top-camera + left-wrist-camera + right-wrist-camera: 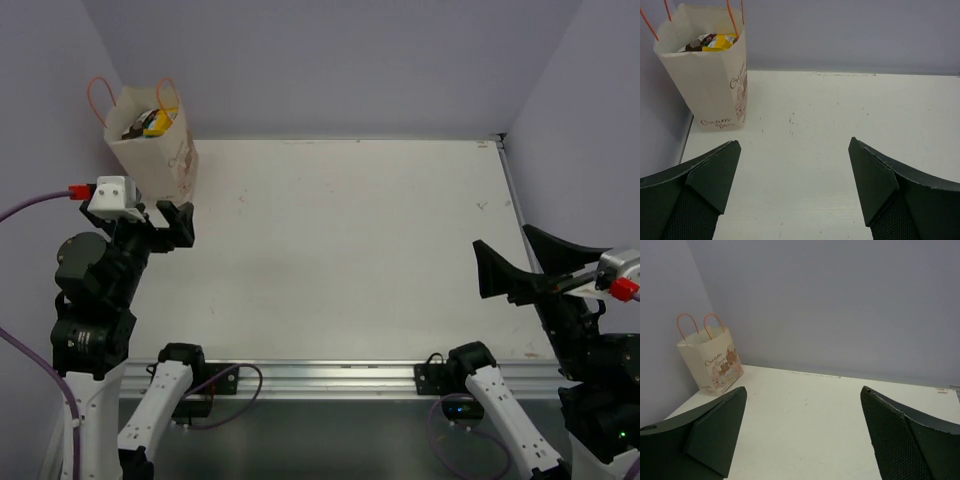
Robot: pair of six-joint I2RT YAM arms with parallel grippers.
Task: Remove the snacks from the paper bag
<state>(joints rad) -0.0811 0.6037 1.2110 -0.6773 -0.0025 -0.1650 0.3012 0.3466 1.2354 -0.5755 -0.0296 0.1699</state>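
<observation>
Pale lavender walls close in a white worktop (350, 260). The cream paper bag (165, 158) stands upright in the far left corner with its orange string handles (98, 100) raised. The snacks (150, 122) lie inside, a yellow packet (720, 42) and something dark showing at the open mouth. My left jaws are spread wide and empty, near the bag but not touching it. My right jaws, equally spread, hang by the right edge, well apart from it.

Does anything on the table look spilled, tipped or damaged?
Nothing stands out. The paper bag stands upright in the far left corner, snacks inside, nothing spilled; left gripper and right gripper are open and empty.
</observation>
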